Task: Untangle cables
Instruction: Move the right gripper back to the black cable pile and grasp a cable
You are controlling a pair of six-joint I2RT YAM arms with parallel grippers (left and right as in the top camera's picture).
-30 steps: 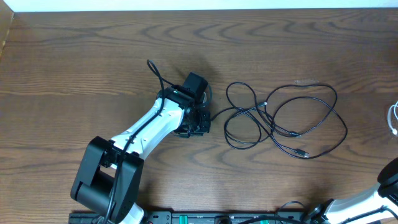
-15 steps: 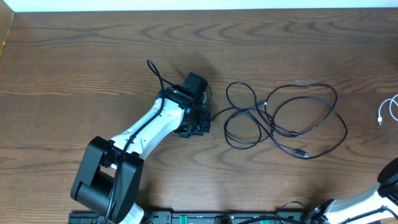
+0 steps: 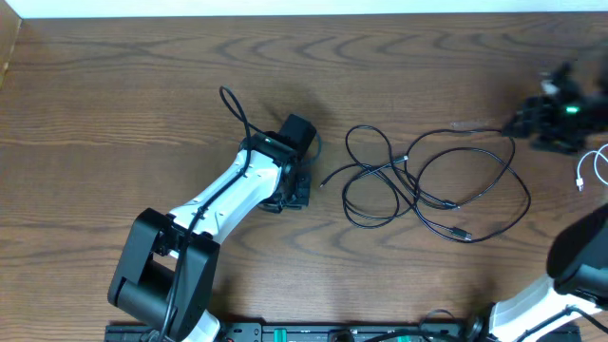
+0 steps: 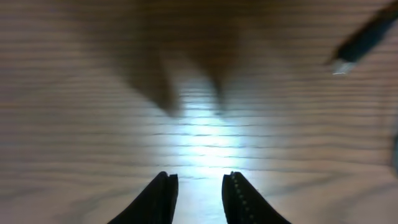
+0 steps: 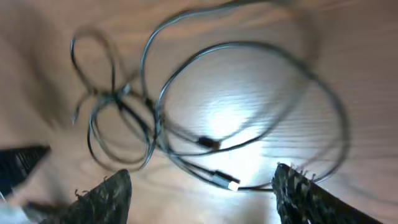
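Centrally, the black cables (image 3: 427, 180) lie in loose, overlapping loops on the wooden table (image 3: 123, 76), right of its middle. The strands cross near the left side of the tangle, and a silvery plug (image 5: 231, 184) rests by the lowest loop. A white cable (image 3: 594, 169) lies apart at the table's right edge. The left gripper (image 4: 199, 186) sits low over bare wood just left of the tangle, jaws slightly apart with nothing between them; a plug end (image 4: 341, 65) lies ahead to its right. The right gripper (image 5: 202, 177) hovers above the loops, jaws wide apart and empty.
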